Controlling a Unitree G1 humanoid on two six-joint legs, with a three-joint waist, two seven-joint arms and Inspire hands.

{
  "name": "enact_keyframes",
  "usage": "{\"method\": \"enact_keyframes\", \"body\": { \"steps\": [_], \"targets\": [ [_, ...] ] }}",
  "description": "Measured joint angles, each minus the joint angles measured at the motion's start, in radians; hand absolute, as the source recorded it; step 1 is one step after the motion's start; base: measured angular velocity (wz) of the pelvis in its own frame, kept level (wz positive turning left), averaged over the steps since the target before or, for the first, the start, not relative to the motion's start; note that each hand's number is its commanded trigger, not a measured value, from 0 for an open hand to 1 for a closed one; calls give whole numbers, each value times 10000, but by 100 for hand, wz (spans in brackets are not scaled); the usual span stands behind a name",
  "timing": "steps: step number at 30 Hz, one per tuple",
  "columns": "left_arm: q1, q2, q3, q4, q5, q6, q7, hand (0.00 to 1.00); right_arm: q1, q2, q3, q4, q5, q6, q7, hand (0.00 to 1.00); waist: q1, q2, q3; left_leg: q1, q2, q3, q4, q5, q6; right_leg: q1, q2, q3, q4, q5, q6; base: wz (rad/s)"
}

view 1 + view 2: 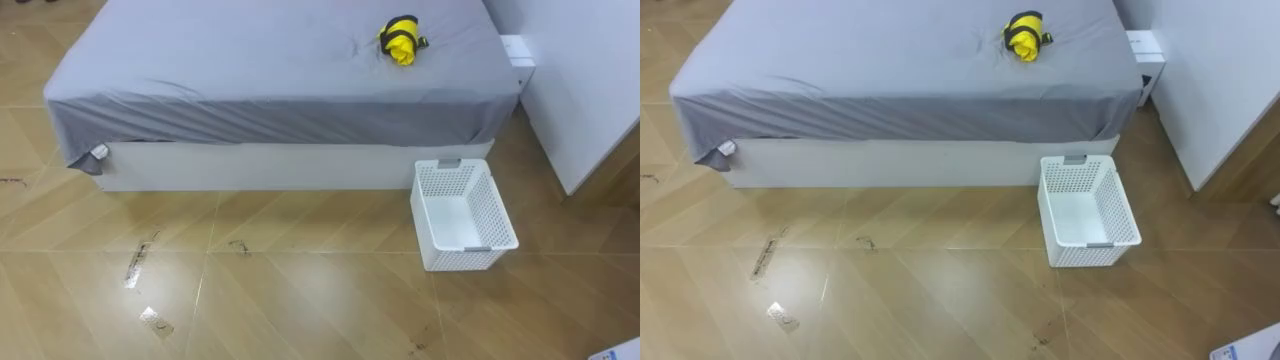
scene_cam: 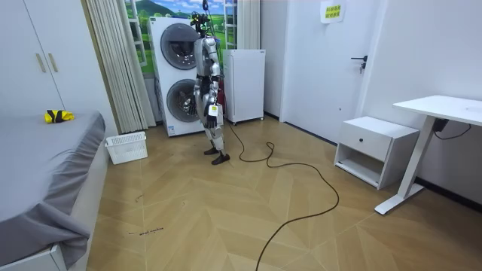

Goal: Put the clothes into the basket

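A yellow and black bundle of clothes (image 1: 400, 41) lies on the grey-sheeted bed (image 1: 250, 70), towards its far right part. On the floor at the bed's near right corner stands a white perforated basket (image 1: 462, 216) with nothing in it. The room view shows me standing upright in front of the stacked washing machines, a few steps from the basket (image 2: 126, 147) and facing the bed. My left hand (image 2: 213, 114) and right hand (image 2: 202, 105) hang by my hips, too small to read.
A white cabinet wall (image 1: 585, 90) rises right of the bed and basket. Wooden floor (image 1: 250, 290) stretches between me and the bed. In the room view a white nightstand (image 2: 374, 147) and a desk (image 2: 444, 113) stand at the room view's right.
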Motion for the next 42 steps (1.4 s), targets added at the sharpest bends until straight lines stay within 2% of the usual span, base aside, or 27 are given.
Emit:
{"method": "enact_keyframes", "body": {
  "steps": [7, 14, 21, 24, 26, 27, 29, 30, 31, 32, 33, 34, 35, 36, 37, 38, 39, 40, 41, 42],
  "targets": [
    [-20, 2, 4, -24, 220, -3, -11, 0, 2, 0, 0, -13, -2, 0, 7, 0, 3, -31, 32, -3, -1, 6, -15, -1, 0, -9, -1, 6, -3, 0, 0, 0],
    [-44, 21, 4, -37, 299, 1, -38, 0, -13, -12, 1, -35, 8, 2, 194, 0, 3, -37, -3, -6, -1, 9, -36, 0, 0, -17, 0, 3, -2, 0, 0, 0],
    [-38, 17, 21, -23, 105, 29, -34, 0, -29, -10, 7, -33, 5, 7, 215, 0, 20, -129, 17, -81, 23, -10, 88, -44, -6, -67, 11, -18, 34, -5, -7, 0],
    [-31, 21, 143, -29, -100, 29, -59, 0, -44, -7, 11, -60, -20, 10, 232, 0, 44, -132, -24, -351, 190, 53, 611, -285, -51, -295, 37, 18, 404, -231, -74, -5],
    [-1, 108, 232, -46, -327, 30, -125, 0, -19, -3, 35, -67, 55, 9, 327, 0, 65, -148, -32, -739, 333, 147, 1626, -704, -169, -631, 101, 10, 1027, -635, -189, 0],
    [1, 120, 269, -70, -381, 37, -128, 0, -25, 4, 38, -69, 84, 8, 344, 0, 78, -167, -19, -897, 376, 185, 1974, -786, -226, -699, 122, 29, 1150, -754, -221, 0],
    [27, 154, 604, -205, -926, 25, -120, 0, -12, 17, 19, -55, 147, 1, 395, 0, 219, -246, -26, -1704, 677, 314, 3893, -839, -288, -709, 209, 118, 1398, -1047, -471, -2],
    [30, 171, 622, -186, -1074, 13, -126, 0, 11, -6, 3, -34, 145, -7, 398, 0, 244, -216, -25, -1934, 772, 272, 4429, -813, -291, -647, 230, 132, 1396, -1073, -518, 0],
    [54, 187, 687, -197, -1372, -20, -138, 0, 63, -26, -8, -36, 145, -6, 415, 0, 250, -232, 22, -2483, 999, 258, 5610, -641, -270, -487, 345, 157, 1397, -1130, -619, 12],
    [30, 183, 707, -206, -1739, -122, -126, 0, 92, -43, 3, -51, 221, -12, 409, 0, 248, -238, 20, -3027, 970, 164, 6190, -542, -248, -289, 332, 164, 1423, -1244, -698, 14],
    [30, 173, 658, -223, -1880, -167, -126, 0, 104, -66, 4, -50, 302, -11, 403, 0, 245, -238, 15, -3236, 857, 169, 5971, -567, -209, -239, 298, 167, 1423, -1299, -715, 12],
    [30, 145, 530, -257, -2150, -238, -117, 0, 108, -117, 8, -31, 492, 13, 392, 0, 266, -276, 18, -3752, 593, 199, 5124, -507, -218, -238, 159, 177, 1499, -1464, -635, -7],
    [165, 128, 371, -307, -2436, -271, -78, 0, 103, -156, 7, -32, 527, 17, 382, 0, 310, -342, 5, -4194, 314, 254, 3822, -250, -392, -253, 22, 281, 1549, -1636, -538, -17],
    [278, 109, 369, -305, -2513, -278, -71, 0, 109, -173, 7, -32, 529, 17, 379, 0, 313, -352, -7, -4380, 237, 268, 3076, -12, -439, -206, -33, 311, 1550, -1705, -523, -39],
    [506, 95, 380, -305, -2588, -288, -62, 0, 136, -178, 24, -22, 510, 39, 353, 0, 363, -349, -3, -4672, 235, 265, 1840, 715, -461, -70, -108, 353, 1546, -1869, -487, -52],
    [742, 94, 388, -294, -2638, -287, -28, 0, 199, -169, 65, -21, 483, 111, 308, 0, 420, -330, 29, -4788, 311, 262, 1031, 1407, -475, 142, -167, 562, 1532, -2050, -484, -51],
    [819, 93, 389, -272, -2640, -287, -28, 0, 240, -169, 65, -22, 467, 136, 295, 0, 414, -351, 37, -4817, 316, 263, 819, 1720, -443, 284, -220, 600, 1484, -2166, -434, -34],
    [873, 73, 389, -218, -2642, -290, -44, 0, 291, -169, 50, -25, 398, 150, 251, 0, 386, -413, 27, -4922, 257, 322, 821, 2437, -281, 506, -373, 661, 1362, -2388, -293, -16],
    [851, 29, 396, -222, -2643, -307, -80, 0, 257, -166, 18, -62, 305, 149, 198, 0, 374, -531, 12, -5095, 43, 465, 1027, 2971, 35, 547, -597, 876, 1376, -2551, -4, -12],
    [810, 23, 391, -226, -2615, -318, -108, 0, 235, -152, -12, -103, 253, 145, 190, 0, 363, -532, -25, -5179, -107, 570, 1197, 3040, 212, 565, -776, 899, 1352, -2642, 98, 0]
  ]
}}
